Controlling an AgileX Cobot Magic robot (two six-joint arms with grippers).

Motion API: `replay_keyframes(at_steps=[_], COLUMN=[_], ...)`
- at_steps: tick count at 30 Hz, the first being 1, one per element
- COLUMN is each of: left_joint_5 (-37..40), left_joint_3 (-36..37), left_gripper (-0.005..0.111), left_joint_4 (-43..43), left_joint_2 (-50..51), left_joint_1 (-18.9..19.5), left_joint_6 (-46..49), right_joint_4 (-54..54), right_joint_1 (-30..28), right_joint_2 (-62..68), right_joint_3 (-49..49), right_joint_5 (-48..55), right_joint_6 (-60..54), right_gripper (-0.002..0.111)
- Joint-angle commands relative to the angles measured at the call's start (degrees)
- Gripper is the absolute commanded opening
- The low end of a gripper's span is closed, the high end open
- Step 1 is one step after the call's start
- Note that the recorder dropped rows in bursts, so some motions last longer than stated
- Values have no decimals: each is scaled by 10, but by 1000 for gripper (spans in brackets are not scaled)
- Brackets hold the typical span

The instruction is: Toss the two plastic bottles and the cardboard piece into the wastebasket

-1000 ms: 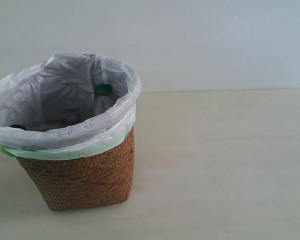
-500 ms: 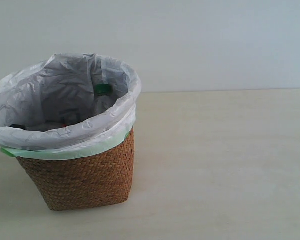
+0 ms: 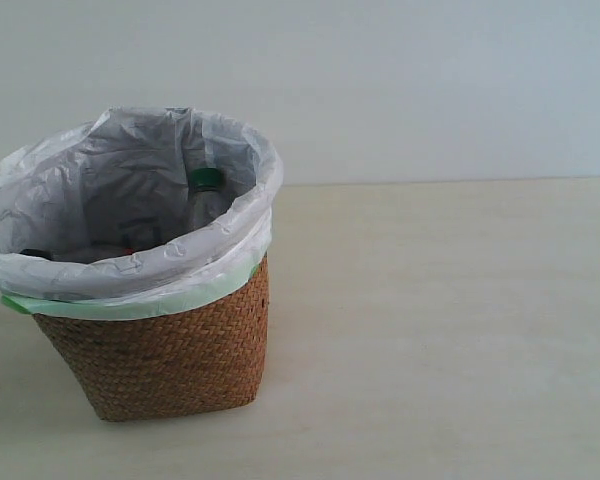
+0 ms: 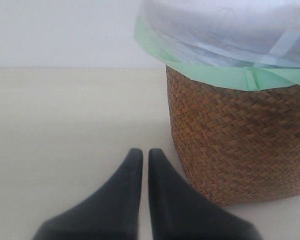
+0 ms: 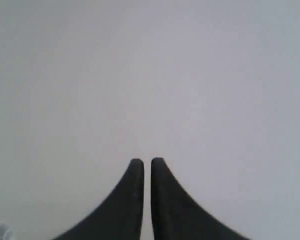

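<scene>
The brown wicker wastebasket (image 3: 170, 360) with its white bag stands at the left of the exterior view. Inside it the slimmer bottle's green cap (image 3: 206, 179) shows against the liner. A dark cap (image 3: 36, 254) and a bit of red (image 3: 130, 250) peek over the near rim; the larger bottle's body is hidden. The cardboard piece is hidden or out of view. My left gripper (image 4: 141, 152) is shut and empty, low over the table beside the wastebasket (image 4: 240, 145). My right gripper (image 5: 146, 161) is shut and empty, facing a blank pale surface. Neither gripper shows in the exterior view.
The pale wooden table (image 3: 450, 330) stretches right of the basket, with a plain grey-white wall (image 3: 430, 80) behind. The bag's green edge (image 4: 225, 75) folds over the basket rim.
</scene>
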Motion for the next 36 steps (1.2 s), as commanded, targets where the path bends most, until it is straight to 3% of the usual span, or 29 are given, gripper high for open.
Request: replay_keyframes(at_steps=[1,19,36], left_joint_5=[-3,-3,-3], left_joint_3=[2,2,2], left_gripper=[4,4,4], left_joint_4=[-1,-1,-1], left_joint_2=[-2,-2,-2], left_joint_1=[-5,-5,-5], left_joint_6=[1,1,1], right_joint_4=[3,3,-31], right_joint_1=[-25,-25,-25], right_joint_2=[-17,-17,-17], right_joint_3=[41,381,381], right_joint_5=[-18,-233,-40], right_joint_6=[-14,-1,-19], right_gripper=[3,3,3])
